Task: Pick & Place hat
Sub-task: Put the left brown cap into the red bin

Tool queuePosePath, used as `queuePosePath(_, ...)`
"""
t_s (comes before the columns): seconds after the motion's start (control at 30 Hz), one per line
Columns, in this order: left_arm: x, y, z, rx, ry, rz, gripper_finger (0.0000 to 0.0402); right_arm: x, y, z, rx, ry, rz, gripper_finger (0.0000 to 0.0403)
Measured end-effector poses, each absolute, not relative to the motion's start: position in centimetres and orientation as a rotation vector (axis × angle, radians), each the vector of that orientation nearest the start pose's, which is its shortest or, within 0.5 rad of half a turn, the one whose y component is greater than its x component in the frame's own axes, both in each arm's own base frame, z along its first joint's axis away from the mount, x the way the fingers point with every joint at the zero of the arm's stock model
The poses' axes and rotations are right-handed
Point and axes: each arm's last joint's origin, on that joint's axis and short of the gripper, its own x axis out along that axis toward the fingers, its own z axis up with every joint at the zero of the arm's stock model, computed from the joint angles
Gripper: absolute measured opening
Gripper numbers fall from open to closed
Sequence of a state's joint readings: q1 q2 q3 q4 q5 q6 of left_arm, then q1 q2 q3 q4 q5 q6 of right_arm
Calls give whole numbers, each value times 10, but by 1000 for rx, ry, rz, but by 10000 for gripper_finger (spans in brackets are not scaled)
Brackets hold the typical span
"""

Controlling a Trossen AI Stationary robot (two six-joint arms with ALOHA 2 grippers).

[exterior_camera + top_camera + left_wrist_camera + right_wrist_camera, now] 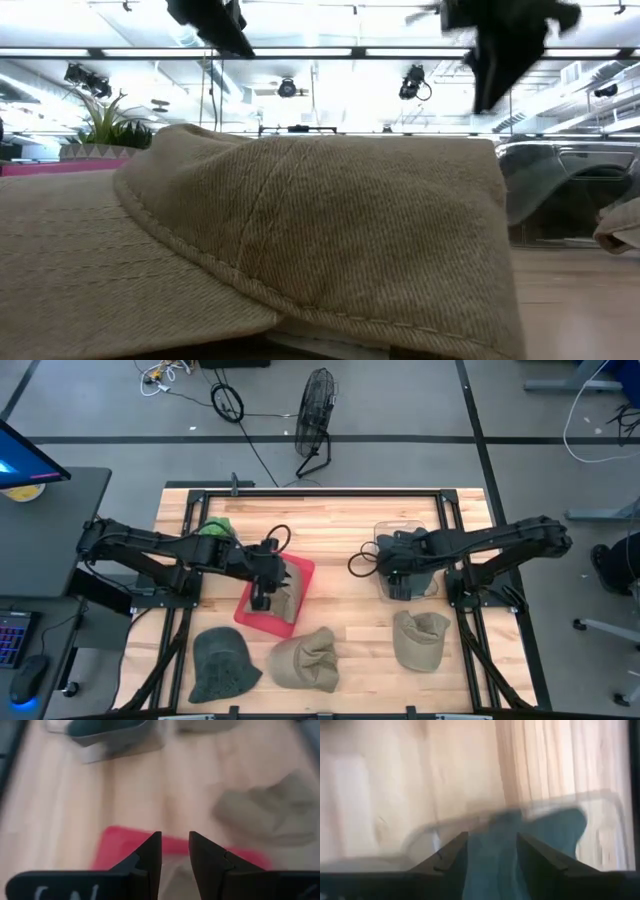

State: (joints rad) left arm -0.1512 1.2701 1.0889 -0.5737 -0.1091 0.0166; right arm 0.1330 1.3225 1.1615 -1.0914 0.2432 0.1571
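Note:
A red tray (300, 572) sits left of the table's middle with a tan hat (285, 603) lying in it. My left gripper (262, 598) hangs over the tray, open by a narrow gap (175, 842). A clear container (432, 532) on the right holds a dark teal hat (555, 830). My right gripper (397, 582) is over it and open (492, 845), with teal cloth showing between its fingers. Near the front edge lie a dark green hat (222, 665) and two tan hats (305, 658) (420, 638). One tan hat (300, 240) fills the low view. My right gripper comes down from above over the teal hat (495, 855) in the clear container, its fingers well above the cloth.
A green object (215, 526) lies at the table's far left, behind the left arm. A black frame (320, 495) runs around the wooden top. Bare wood lies between tray and container. A fan (318, 410) and cables are on the floor beyond.

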Motion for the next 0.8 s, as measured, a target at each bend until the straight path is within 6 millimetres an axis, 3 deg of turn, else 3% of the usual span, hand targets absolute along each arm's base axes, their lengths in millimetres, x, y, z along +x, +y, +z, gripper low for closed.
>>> queuePosePath(0.2,262,-58,306,-40,723,-186,101,255,49,300,-143,956,-39,177)
queuePosePath(0.43,270,-90,294,-58,744,-261,101,280,86,271,-169,694,276,176)
queuePosePath(0.63,295,-132,262,-25,728,-359,101,292,110,240,-191,721,354,176)
queuePosePath(0.8,304,-155,238,-73,774,-373,114,292,119,234,-199,737,373,176)
